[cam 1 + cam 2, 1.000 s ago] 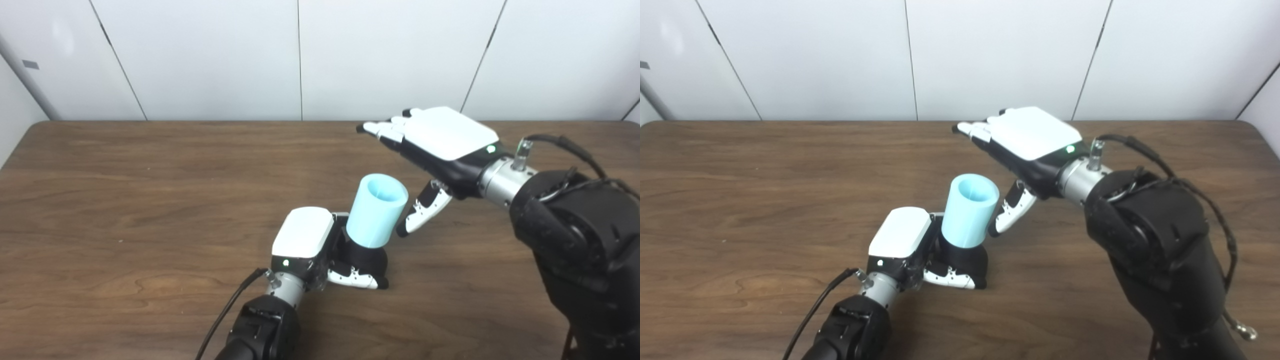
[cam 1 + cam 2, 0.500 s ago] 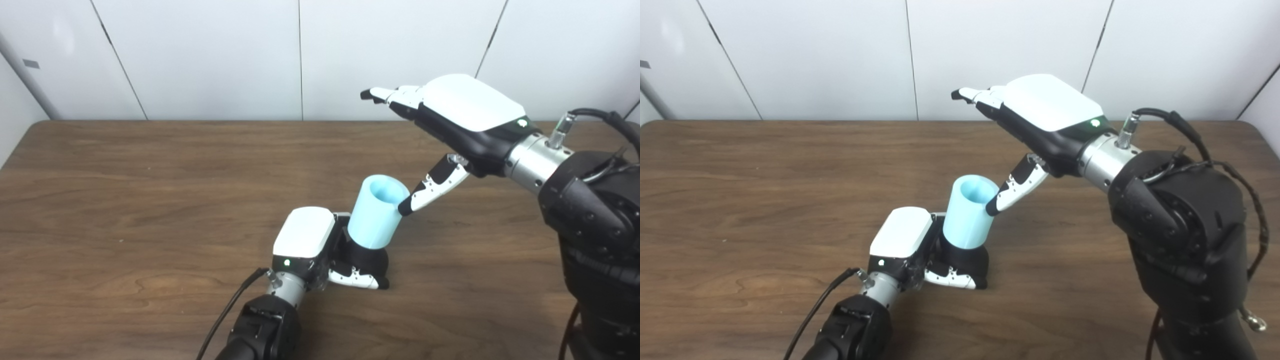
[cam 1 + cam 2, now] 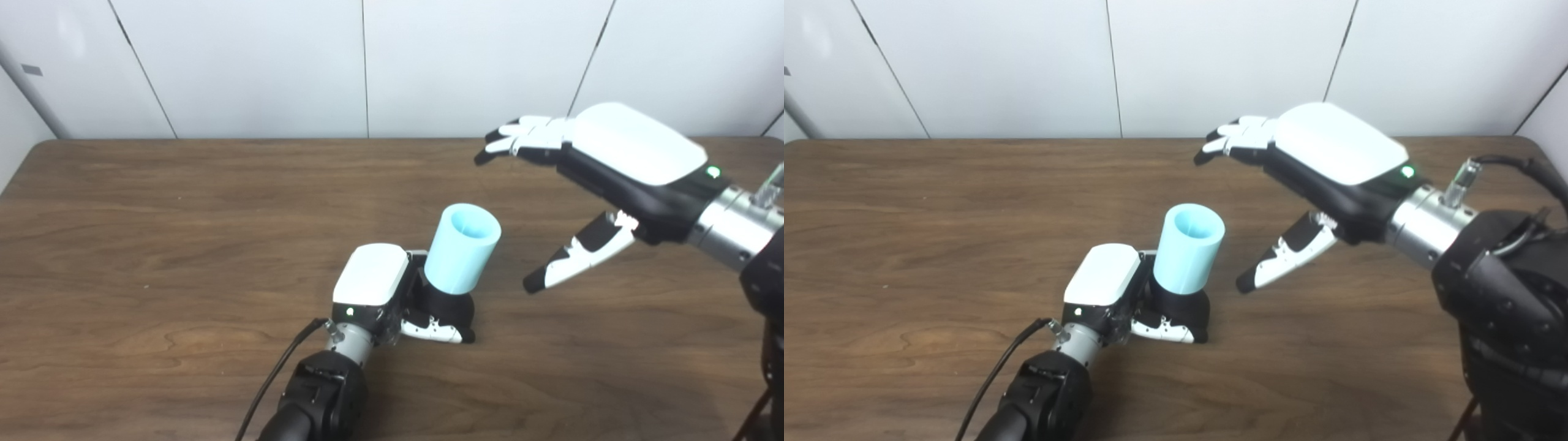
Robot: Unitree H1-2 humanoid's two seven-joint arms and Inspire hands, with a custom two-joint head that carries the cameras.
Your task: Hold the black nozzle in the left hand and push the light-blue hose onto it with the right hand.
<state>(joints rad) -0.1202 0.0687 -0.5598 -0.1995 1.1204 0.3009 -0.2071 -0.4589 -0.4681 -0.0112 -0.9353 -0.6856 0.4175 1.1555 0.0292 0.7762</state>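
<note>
Wooden table (image 3: 153,202), dark brown, spanning the whole width of the view, with white wall panels (image 3: 257,61) behind its far edge. Right hand (image 3: 618,165), raised above the right half of the table, palm down; its fingers (image 3: 527,131) are extended and slightly fanned, the thumb (image 3: 572,260) points down and to the left, and nothing lies between them. The hand is clear of the hose, with bare table visible between thumb tip and hose. Left hand (image 3: 1102,288), resting low near the table's centre, fingers wrapped around the black nozzle (image 3: 1182,306) at its base. Light-blue hose (image 3: 1188,248), a short wide tube seated on the nozzle's upper end, tilted away toward the upper right, its open mouth facing up. How deep it sits cannot be told.
</note>
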